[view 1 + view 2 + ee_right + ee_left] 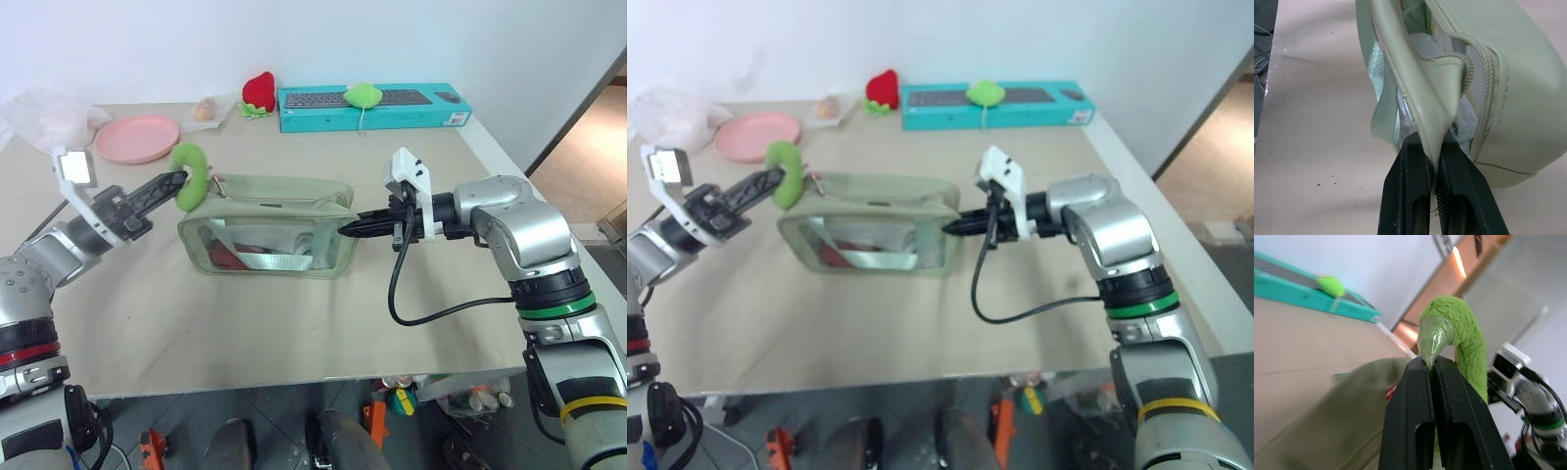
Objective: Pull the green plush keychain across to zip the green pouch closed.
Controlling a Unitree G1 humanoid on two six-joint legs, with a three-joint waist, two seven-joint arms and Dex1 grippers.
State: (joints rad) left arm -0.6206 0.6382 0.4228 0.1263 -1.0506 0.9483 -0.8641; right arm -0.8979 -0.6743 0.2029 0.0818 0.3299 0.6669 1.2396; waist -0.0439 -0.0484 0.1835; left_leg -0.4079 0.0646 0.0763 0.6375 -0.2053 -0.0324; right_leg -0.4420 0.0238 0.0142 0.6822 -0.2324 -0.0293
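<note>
The green pouch [266,227] lies on the table's middle, its clear side window facing me and something red inside. At its left end sits the green plush keychain [191,174], a fuzzy lime ring. My left gripper [174,183] comes in from the left and is shut on the ring. In the left wrist view the black fingers [1454,396] pinch the green plush keychain [1466,338] at its edge. My right gripper [349,229] reaches in from the right and is shut on the pouch's right end. Its fingers [1410,191] clamp the end flap of the green pouch [1442,112] beside the zip.
At the back stand a teal keyboard box [431,110] with a lime plush blob [363,94] on it, a red plush strawberry [259,91] and a pink plate [137,137]. A plastic bag [44,116] lies at the far left. A black cable [411,308] hangs from my right wrist.
</note>
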